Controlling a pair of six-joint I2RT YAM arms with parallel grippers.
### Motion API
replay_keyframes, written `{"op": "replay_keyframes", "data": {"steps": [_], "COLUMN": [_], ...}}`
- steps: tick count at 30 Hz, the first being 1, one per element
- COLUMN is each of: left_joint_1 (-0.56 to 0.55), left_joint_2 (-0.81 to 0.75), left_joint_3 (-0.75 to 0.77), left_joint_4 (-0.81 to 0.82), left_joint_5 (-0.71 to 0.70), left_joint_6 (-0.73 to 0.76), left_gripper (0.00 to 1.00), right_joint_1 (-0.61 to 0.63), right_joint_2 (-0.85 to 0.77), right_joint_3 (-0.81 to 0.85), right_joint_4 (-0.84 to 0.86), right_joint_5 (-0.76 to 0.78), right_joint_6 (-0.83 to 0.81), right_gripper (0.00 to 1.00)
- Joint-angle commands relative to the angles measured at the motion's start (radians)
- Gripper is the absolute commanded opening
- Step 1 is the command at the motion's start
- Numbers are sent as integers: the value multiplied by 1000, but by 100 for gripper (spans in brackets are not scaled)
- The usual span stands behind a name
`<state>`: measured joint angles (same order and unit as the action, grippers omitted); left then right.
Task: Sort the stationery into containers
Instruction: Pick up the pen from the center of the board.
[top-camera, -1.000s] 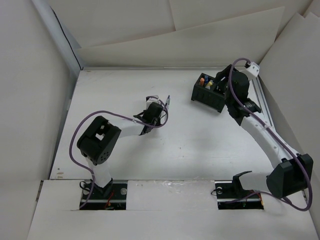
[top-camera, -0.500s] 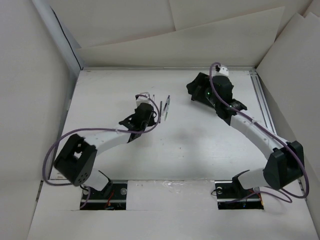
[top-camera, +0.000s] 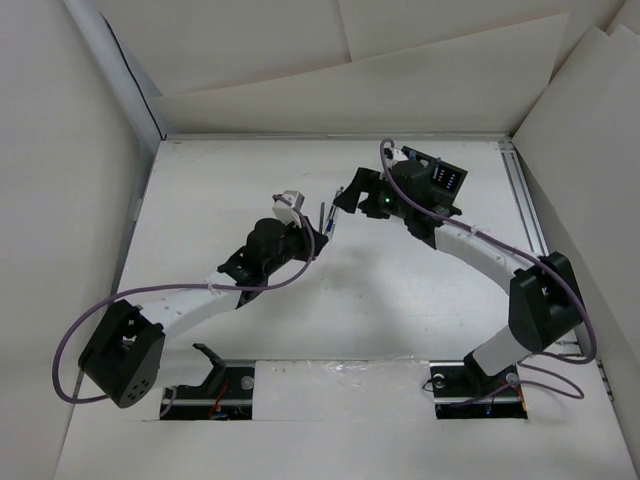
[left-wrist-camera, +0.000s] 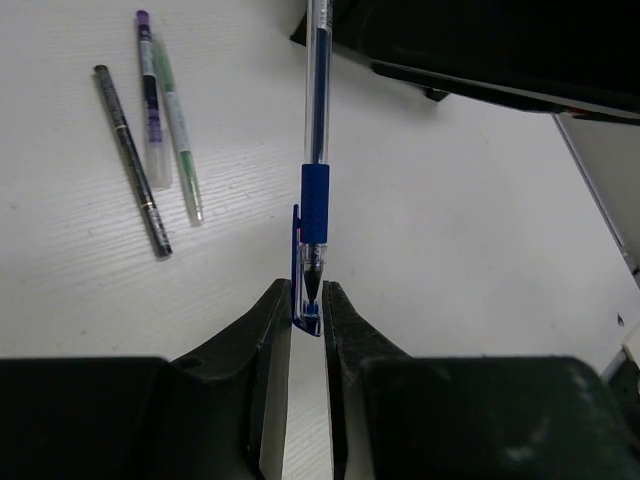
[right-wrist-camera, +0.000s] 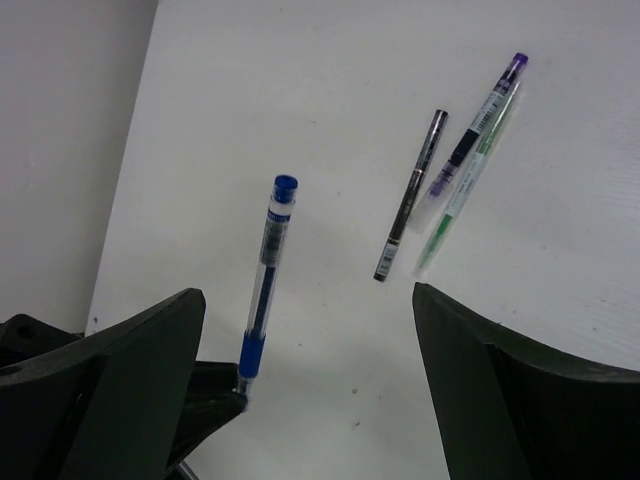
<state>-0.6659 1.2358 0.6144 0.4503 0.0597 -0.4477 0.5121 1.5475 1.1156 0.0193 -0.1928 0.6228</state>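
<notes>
Currently, nearest the arm bases, the left gripper (left-wrist-camera: 309, 305) is seen pinched narrowly on the writing tip of a blue pen (left-wrist-camera: 316, 150). The pen is held upright, clear of the white table (left-wrist-camera: 470, 260).

Just beyond it, three loose pens are left lying on the table: a dark pen (left-wrist-camera: 132, 160), a purple-capped pen (left-wrist-camera: 150, 95) and a green pen (left-wrist-camera: 180, 140). The last two are touching side by side.

Farther out, the right gripper (right-wrist-camera: 308, 300) is spread wide, with the blue pen framed between its fingers but not yet touched. At the far right, what appears to be the black box (top-camera: 443, 176) is mostly hidden behind the right arm, well apart from the pens.

A handover to the right gripper is judged likely. Because the pen is clamped only at its very tip, it could be tipped or pulled loose if struck by an incoming finger. It could also be dropped if released before the other grip is made.

Compared with half a second ago, the right gripper has been swung away from the box toward the middle of the table. The left gripper has been lifted with the pen, so the two grippers are now brought close together. The loose pens are unmoved.
</notes>
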Motion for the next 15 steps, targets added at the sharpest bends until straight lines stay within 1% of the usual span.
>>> {"op": "replay_keyframes", "data": {"steps": [1, 2, 3, 6, 7, 10, 11, 14, 15], "left_joint_1": [0, 0, 0, 0, 0, 0, 0, 0, 0], "left_joint_2": [-2, -2, -2, -12, -12, -12, -12, -1, -1], "left_joint_3": [-2, -2, -2, -11, -12, -12, -12, -2, -2], "left_joint_4": [102, 117, 117, 126, 126, 126, 126, 126, 126], "left_joint_5": [109, 121, 121, 144, 144, 155, 164, 173, 183], "left_joint_6": [20, 20, 20, 20, 20, 29, 29, 29, 29], "left_gripper": [0, 0, 0, 0, 0, 0, 0, 0, 0], "right_joint_1": [-1, -1, -1, -1, -1, -1, -1, -1, -1], "right_joint_2": [5, 16, 28, 42, 51, 51, 51, 51, 51], "right_joint_3": [32, 42, 43, 43, 43, 43, 43, 43, 43], "right_joint_4": [97, 106, 107, 107, 116, 126, 126, 126, 136], "right_joint_5": [-69, -69, -69, -79, -79, -79, -79, -70, -69], "right_joint_6": [14, 23, 23, 34, 34, 43, 43, 43, 43], "right_gripper": [91, 88, 88, 72, 59, 44, 36, 27, 27]}}
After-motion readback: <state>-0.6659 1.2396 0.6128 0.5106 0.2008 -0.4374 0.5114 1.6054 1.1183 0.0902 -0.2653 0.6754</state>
